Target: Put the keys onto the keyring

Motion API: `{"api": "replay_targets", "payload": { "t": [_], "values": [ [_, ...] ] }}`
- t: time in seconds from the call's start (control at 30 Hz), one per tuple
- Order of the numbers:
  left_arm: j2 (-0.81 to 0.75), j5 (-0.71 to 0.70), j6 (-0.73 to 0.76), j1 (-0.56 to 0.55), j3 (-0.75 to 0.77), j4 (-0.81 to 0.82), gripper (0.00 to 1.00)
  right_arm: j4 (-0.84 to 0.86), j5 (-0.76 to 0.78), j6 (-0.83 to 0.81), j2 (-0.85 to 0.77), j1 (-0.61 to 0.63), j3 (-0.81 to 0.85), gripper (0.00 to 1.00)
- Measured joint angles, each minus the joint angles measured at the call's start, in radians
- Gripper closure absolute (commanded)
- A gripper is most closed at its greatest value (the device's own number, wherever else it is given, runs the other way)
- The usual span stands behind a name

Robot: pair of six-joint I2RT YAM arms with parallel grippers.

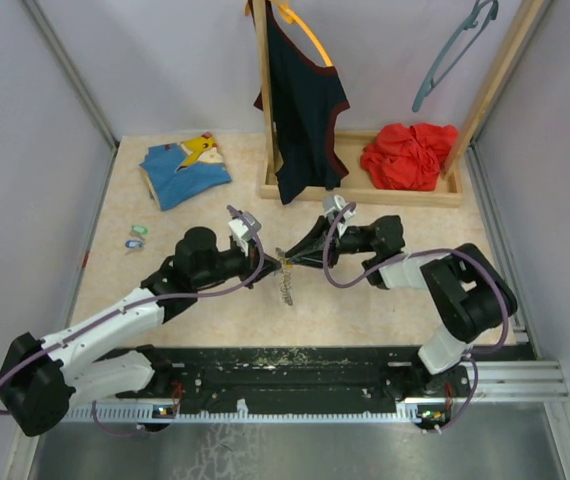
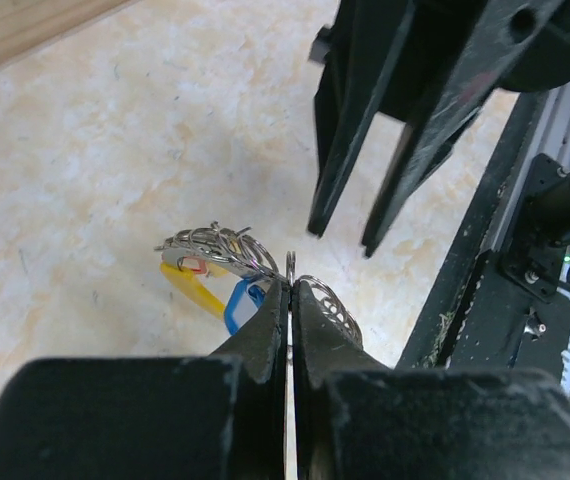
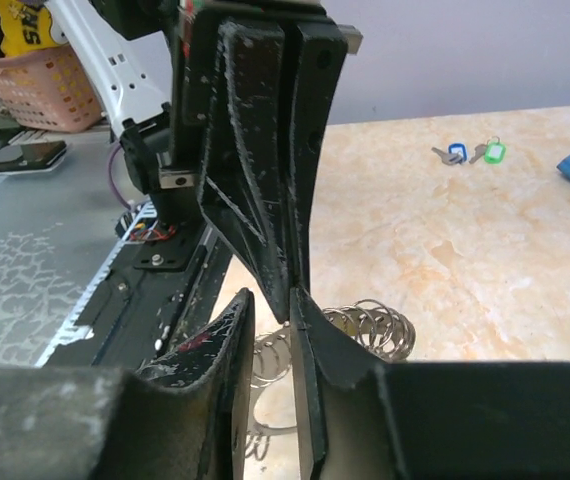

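Left hand [image 2: 290, 287] is seen pressed together on the thin wire of the keyring [image 2: 227, 243], near bench centre. The ring's coiled wire, yellow tag [image 2: 191, 287] and small red piece [image 2: 196, 266] are spread to one side of the fingertips, with a blue piece [image 2: 244, 300] beside the tag. The ring is held up in the air, clear of the bench [image 2: 85, 160]. Right hand [image 3: 272, 305] is held tip to tip with the left one, fingers apart, nothing seen clamped between them. The keys [image 1: 137, 237] are seen lying on the bench well apart from both hands, out on the left side. Blue key [image 3: 451, 154] and mint green key [image 3: 490, 152] lie just beside each other, neither threaded

Step is judged as the ring being handed over from the right hand to the left; task is judged early, no key on yet. For this to be done well:
- a firm clamp on the wire is needed, since thin wire is likely to twist or slip out
- the wire's free end should be left exposed, not buried between the pads
- the tags should be let hang clear of the entry point
- a key is best taken by its plastic head, with the hole left uncovered
- collision risk is judged high with the tips this close, so small slow moves are advised
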Motion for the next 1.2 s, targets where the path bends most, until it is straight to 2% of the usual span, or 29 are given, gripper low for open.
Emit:
{"api": "replay_targets", "payload": {
  "t": [0.07, 0.1, 0.2, 0.3, 0.47, 0.77, 0.83, 0.9, 0.97, 1.1, 1.2],
  "values": [
    [-0.006, -0.015, 0.0, 0.002, 0.0, -0.032, 1.0, -0.039, 0.0, -0.019, -0.022, 0.0, 0.0, 0.66],
    [-0.01, -0.028, 0.0, 0.004, 0.0, -0.048, 1.0, -0.074, 0.001, -0.038, -0.04, 0.0, 0.0, 0.64],
    [-0.026, -0.061, -0.001, 0.005, 0.0, -0.084, 0.99, -0.222, 0.021, -0.124, -0.109, 0.0, 0.0, 0.62],
    [-0.041, -0.099, -0.01, 0.005, 0.006, -0.124, 0.99, -0.449, 0.073, -0.254, -0.201, 0.001, 0.002, 0.62],
    [-0.031, -0.183, -0.068, 0.005, 0.097, -0.244, 0.99, -0.829, 0.257, -0.443, -0.34, 0.025, 0.038, 0.6],
    [0.074, -0.348, -0.227, 0.006, 0.33, -0.497, 1.0, -1.324, 0.553, -0.557, -0.419, 0.078, 0.117, 0.54],
    [0.105, -0.362, -0.248, 0.006, 0.363, -0.55, 1.0, -1.39, 0.58, -0.562, -0.428, 0.079, 0.12, 0.54],
    [0.14, -0.368, -0.264, 0.007, 0.395, -0.598, 1.0, -1.426, 0.588, -0.541, -0.445, 0.08, 0.115, 0.48],
    [0.177, -0.365, -0.274, 0.008, 0.425, -0.644, 1.0, -1.395, 0.577, -0.504, -0.473, 0.087, 0.085, 0.43],
    [0.248, -0.335, -0.284, 0.022, 0.475, -0.716, 1.0, -1.316, 0.537, -0.446, -0.523, 0.115, -0.006, 0.43],
    [0.301, -0.293, -0.297, 0.047, 0.52, -0.773, 1.0, -1.264, 0.563, -0.406, -0.525, 0.15, -0.03, 0.43]
  ]
}}
